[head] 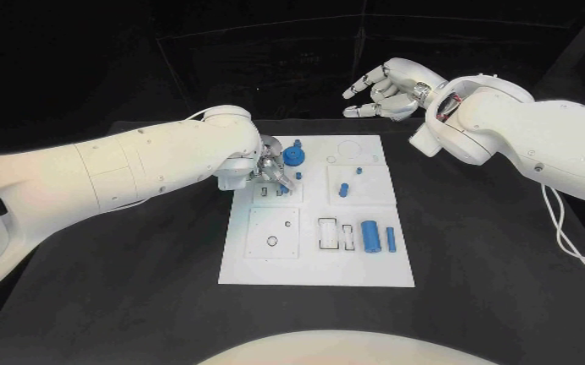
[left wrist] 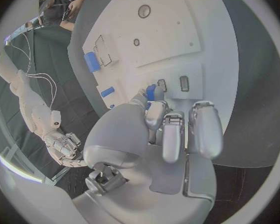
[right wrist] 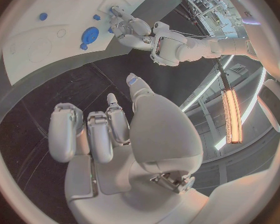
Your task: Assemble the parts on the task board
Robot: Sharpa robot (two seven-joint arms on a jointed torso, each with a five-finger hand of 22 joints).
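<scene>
Two blue cylinders (head: 379, 236) lie at near end of task board (head: 314, 272). L hand (head: 270, 175) pinches small blue part (head: 281, 187) over board's left-middle slots, beside blue gear (head: 294, 156). R hand (head: 388, 90) hovers off board, fingers curled, holding nothing.

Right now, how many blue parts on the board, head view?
8 visible: gear, three small pieces, peg, dot, two cylinders. The left hand may hide more.

The left hand (left wrist: 171, 129) is down over the white board (left wrist: 177, 40), fingertips pinching a small blue part (left wrist: 150, 91). Two more blue parts (left wrist: 92, 62) lie beyond on the board.
</scene>
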